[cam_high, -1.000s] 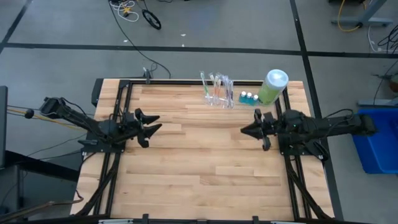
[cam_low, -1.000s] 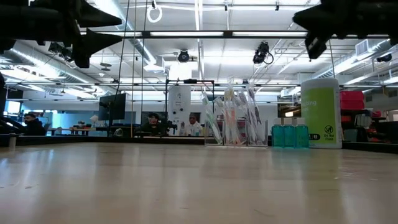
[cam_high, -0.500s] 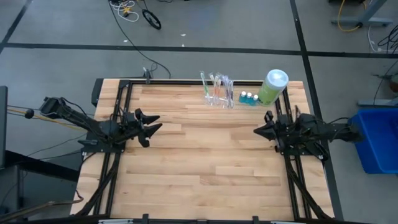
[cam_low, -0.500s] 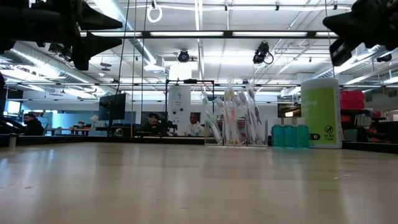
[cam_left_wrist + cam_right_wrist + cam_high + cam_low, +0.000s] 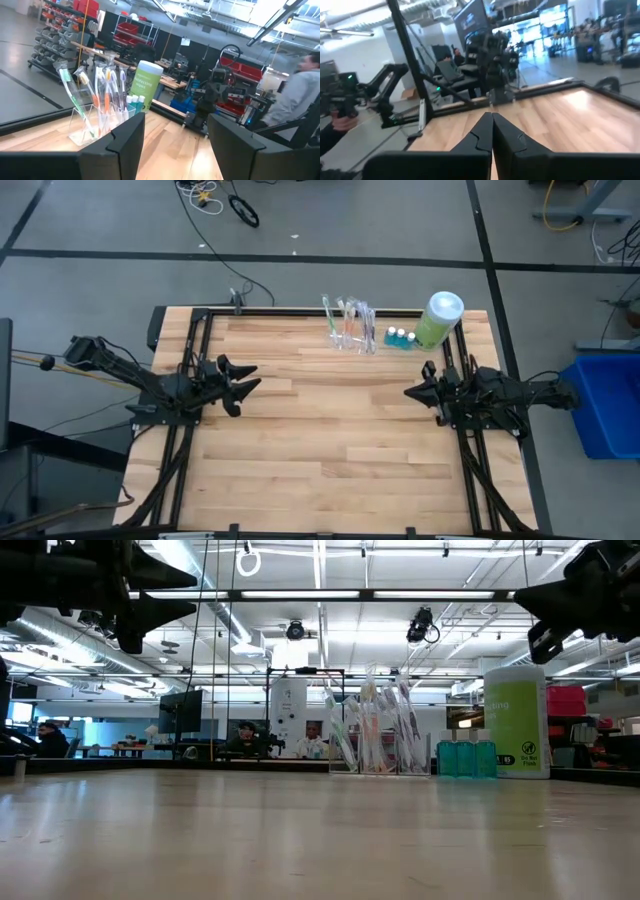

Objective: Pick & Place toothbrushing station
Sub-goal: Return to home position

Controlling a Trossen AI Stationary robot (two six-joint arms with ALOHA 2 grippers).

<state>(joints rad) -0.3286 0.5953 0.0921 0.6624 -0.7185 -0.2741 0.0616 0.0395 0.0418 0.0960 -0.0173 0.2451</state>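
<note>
1. High view: the toothbrushing station [image 5: 350,330] stands at the upper middle of the frame, near the far edge of the desk [image 5: 320,450], with slim toothbrushes [image 5: 343,320] upright in its slots.
2. Just to its right in the frame sit the small white-capped bottles [image 5: 400,337], and right of them stands the green bottle [image 5: 437,320] with its white cap.
3. The left arm [image 5: 170,390] lies at the middle left of the frame. The left jaws stand apart and hold nothing, well apart from the station. In the left wrist view the two dark fingers [image 5: 125,142] show a wide gap, with the station [image 5: 95,112] beyond them.
4. The right arm [image 5: 490,392] lies at the middle right, pointing toward the frame's left. In the right wrist view the right jaws are pressed together with nothing between them.
5. In the low view the station [image 5: 375,735] stands at the centre on the desk's far side, and both arms hang in the upper corners, clear of the desk.
</note>
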